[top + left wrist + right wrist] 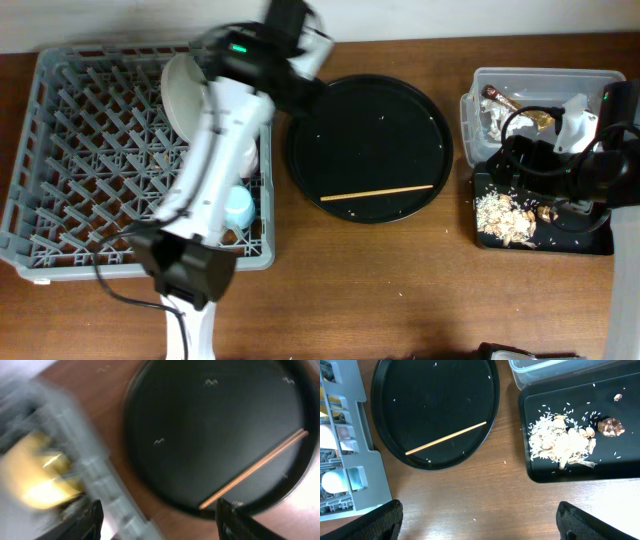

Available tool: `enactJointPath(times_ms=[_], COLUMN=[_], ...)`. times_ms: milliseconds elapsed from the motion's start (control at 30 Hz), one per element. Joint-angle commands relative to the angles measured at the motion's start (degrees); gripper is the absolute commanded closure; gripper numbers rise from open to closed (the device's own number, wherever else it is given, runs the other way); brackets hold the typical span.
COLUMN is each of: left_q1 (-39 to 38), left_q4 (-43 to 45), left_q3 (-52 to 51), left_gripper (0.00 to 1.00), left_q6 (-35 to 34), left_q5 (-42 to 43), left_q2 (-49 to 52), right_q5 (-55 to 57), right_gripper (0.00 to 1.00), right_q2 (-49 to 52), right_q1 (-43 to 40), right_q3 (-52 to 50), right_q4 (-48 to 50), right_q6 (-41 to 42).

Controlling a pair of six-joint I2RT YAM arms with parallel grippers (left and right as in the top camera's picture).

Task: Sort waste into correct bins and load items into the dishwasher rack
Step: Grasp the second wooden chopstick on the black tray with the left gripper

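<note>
The grey dishwasher rack [90, 150] stands at the left with the grey plate [183, 92] upright in it and the light blue cup [240, 208] near its right side. The yellow bowl [37, 480] shows blurred inside the rack wall. My left gripper [287, 98] is part open and empty, above the gap between the rack and the round black tray. One wooden chopstick [375, 193] lies on that tray. My right gripper [480, 522] is open and empty above bare wood, near the flat black tray [590, 240] of food scraps [505, 215].
The large round black tray [368, 110] sits mid-table. The clear tub [545, 80] at the back right holds white tissue [491, 118] and a foil wrapper [500, 97]. Rice grains are scattered round the scraps [560, 442]. The rack's corner [355, 460] is at the left of the right wrist view.
</note>
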Motion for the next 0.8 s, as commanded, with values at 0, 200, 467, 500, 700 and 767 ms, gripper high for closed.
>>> enactJointPath(times_ms=[0,200,467,500,700,767], left_q1=[-6.12,-13.38,-18.45,-18.56,-18.69,-18.69], left_q4=[4.96,14.99,26.12,26.93,28.87,28.92], left_q3=[-8.59,-24.48,-30.67,-30.67,-30.67,-30.71], left_gripper=[0.29,0.29,0.3,0.3,0.33,0.36], left_q6=[9.53,20.61,23.76,23.76,23.67,23.02], left_q5=[1.79,1.79,1.4,1.46,1.62,1.66], left_q2=[0.98,1.46,6.1,7.02,10.73,11.61], right_q5=[0.48,0.48,0.48,0.48,0.48,0.5], right_gripper=[0.01,0.01,0.02,0.01,0.02,0.02], right_q2=[-0.09,-0.07,-0.07,-0.09,-0.07,-0.07], right_q1=[-0.24,-0.26,-0.24,-0.24,-0.24,-0.24], right_q3=[-0.22,-0.22,-0.22,-0.22,-0.22,-0.22], right_q4=[0.0,0.0,0.0,0.0,0.0,0.0], right_q6=[-0.22,-0.22,-0.22,-0.22,-0.22,-0.22])
